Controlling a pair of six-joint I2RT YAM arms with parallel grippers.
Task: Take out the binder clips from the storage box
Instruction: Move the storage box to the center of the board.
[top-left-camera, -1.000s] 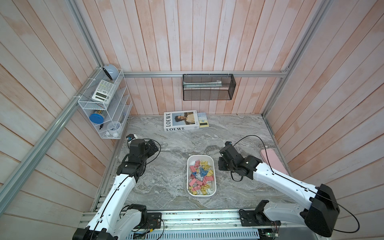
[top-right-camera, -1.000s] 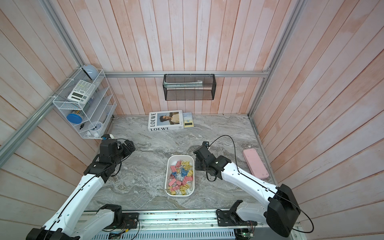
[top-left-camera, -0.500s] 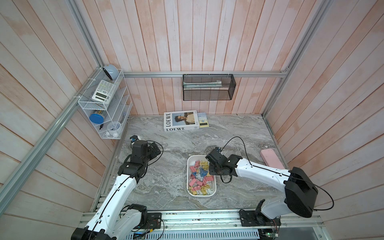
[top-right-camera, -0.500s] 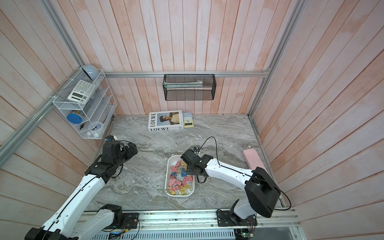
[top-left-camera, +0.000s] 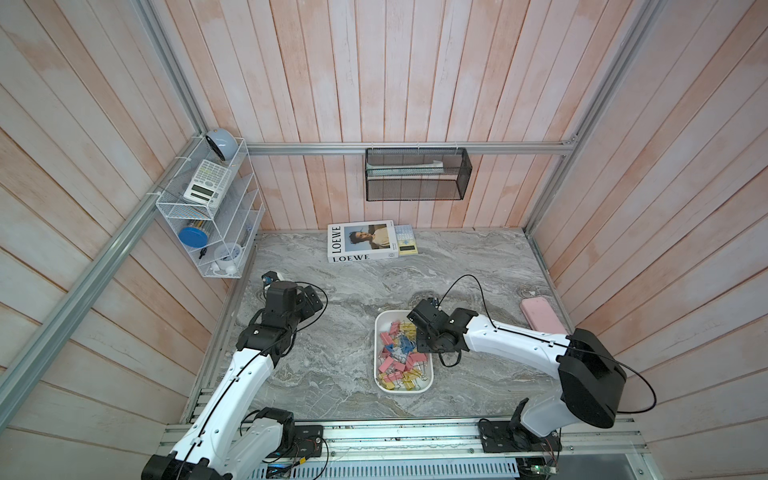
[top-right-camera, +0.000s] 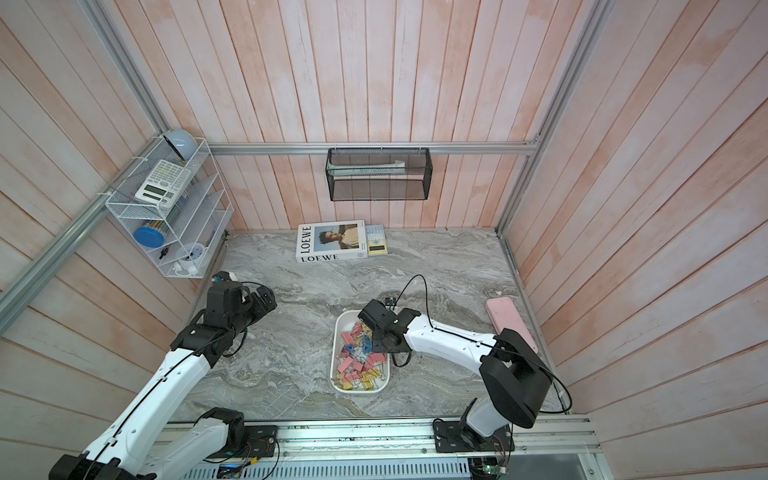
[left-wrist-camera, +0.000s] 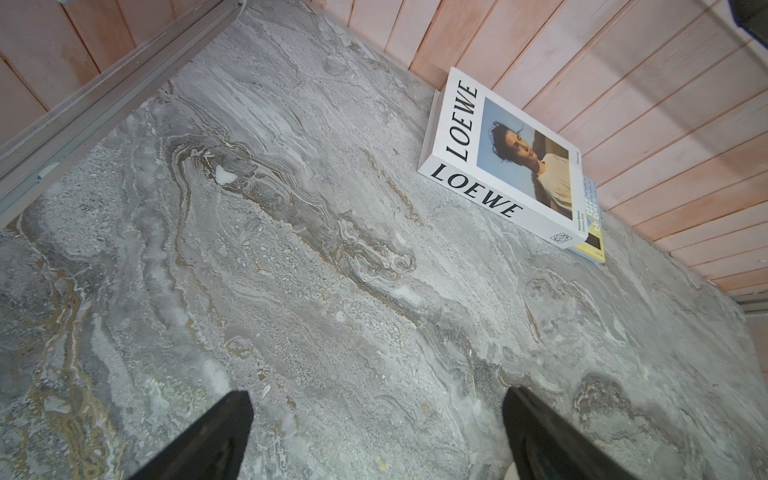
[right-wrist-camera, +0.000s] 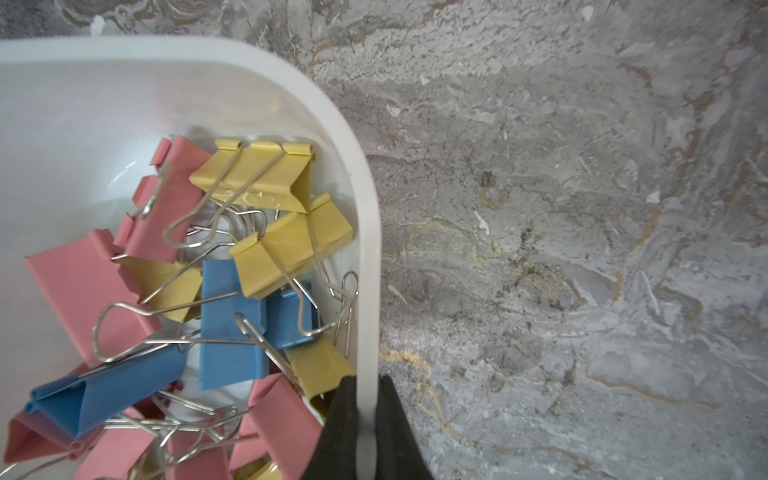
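Observation:
The storage box (top-left-camera: 377, 353) is a shallow white tray on the marble top, seen in both top views (top-right-camera: 333, 357). Pink, yellow and blue binder clips (top-left-camera: 399, 361) lie heaped inside it (right-wrist-camera: 232, 316). My right gripper (right-wrist-camera: 368, 380) is shut on the box's right-hand wall (right-wrist-camera: 365, 232), one finger inside against a yellow clip and the other outside. In the top views the right gripper (top-left-camera: 426, 344) reaches down at that wall, near the box's far end. My left gripper (left-wrist-camera: 376, 399) hangs open over bare marble far to the left (top-left-camera: 313, 301), holding nothing.
A LOEWE book (top-left-camera: 360, 241) and a small calculator (top-left-camera: 406, 240) lie by the back wall. A pink case (top-left-camera: 542, 316) rests at the right edge. A white wire rack (top-left-camera: 212, 216) and a black mesh basket (top-left-camera: 417, 174) hang on the walls.
My right arm has swung left from beside the box onto its right wall, and its jaws have closed on that wall. The left arm has barely shifted.

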